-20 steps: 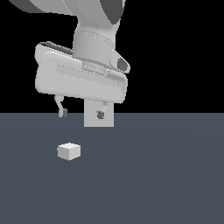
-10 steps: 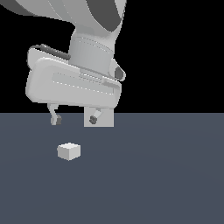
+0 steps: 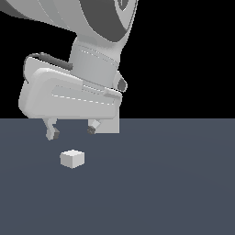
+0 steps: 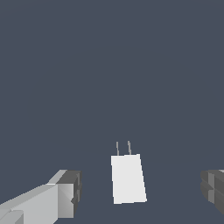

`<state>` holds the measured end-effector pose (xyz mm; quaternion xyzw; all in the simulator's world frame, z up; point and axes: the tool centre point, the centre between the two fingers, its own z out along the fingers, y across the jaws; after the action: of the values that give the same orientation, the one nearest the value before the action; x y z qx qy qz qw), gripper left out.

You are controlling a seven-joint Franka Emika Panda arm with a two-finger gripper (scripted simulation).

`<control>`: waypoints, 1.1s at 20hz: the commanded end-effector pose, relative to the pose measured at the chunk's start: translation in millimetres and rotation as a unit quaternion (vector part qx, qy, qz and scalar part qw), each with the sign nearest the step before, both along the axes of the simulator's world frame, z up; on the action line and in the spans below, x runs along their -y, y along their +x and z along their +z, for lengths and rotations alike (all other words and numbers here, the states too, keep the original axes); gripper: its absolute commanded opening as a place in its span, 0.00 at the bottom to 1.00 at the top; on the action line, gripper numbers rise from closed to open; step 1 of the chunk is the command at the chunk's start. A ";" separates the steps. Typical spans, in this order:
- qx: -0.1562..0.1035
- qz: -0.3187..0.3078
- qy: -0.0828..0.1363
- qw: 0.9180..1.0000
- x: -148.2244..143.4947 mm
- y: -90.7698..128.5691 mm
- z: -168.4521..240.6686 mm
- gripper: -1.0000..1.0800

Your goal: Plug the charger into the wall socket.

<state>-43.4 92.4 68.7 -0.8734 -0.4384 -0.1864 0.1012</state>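
Exterior view: the Panda arm (image 3: pixel 98 50) fills the upper half of the frame, its upper links cut off by the top edge, so only the wrist and the broad pale hand body show in full. Below it the dark grey floor (image 3: pixel 174 183) stretches across the lower half, bare apart from one small block. Behind the hand, a light-grey upright slab, the wall socket (image 3: pixel 111 125), is partly hidden: its lower part shows beneath the hand body, just to the exterior view's right of one finger, and its holes cannot be made out.

The gripper (image 3: pixel 72 132) hangs above the floor with its two dark-tipped fingers (image 3: pixel 52 132) spread wide apart, holding nothing. In the wrist view the gripper (image 4: pixel 142 194) is only partly seen: one finger enters at a corner of the frame and the other is cropped by the opposite edge.

The charger (image 3: pixel 72 158) lies on the floor below the fingers, apart from both, roughly under the gap between them. In the wrist view the charger (image 4: pixel 128 178) sits between the two fingertips, slightly tilted, with two thin prongs (image 4: pixel 123 148) sticking out from one end; these prongs are too small to see from the exterior camera.
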 end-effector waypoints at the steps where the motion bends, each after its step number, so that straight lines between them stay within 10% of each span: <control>1: 0.007 0.014 0.004 1.000 -2.3 -1.1 -2.1 0.96; 22: 0.013 0.032 0.006 0.999 -4.6 -4.4 -44.1 0.96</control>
<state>-47.6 97.0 31.6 -0.8561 -0.4657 -0.1970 0.1071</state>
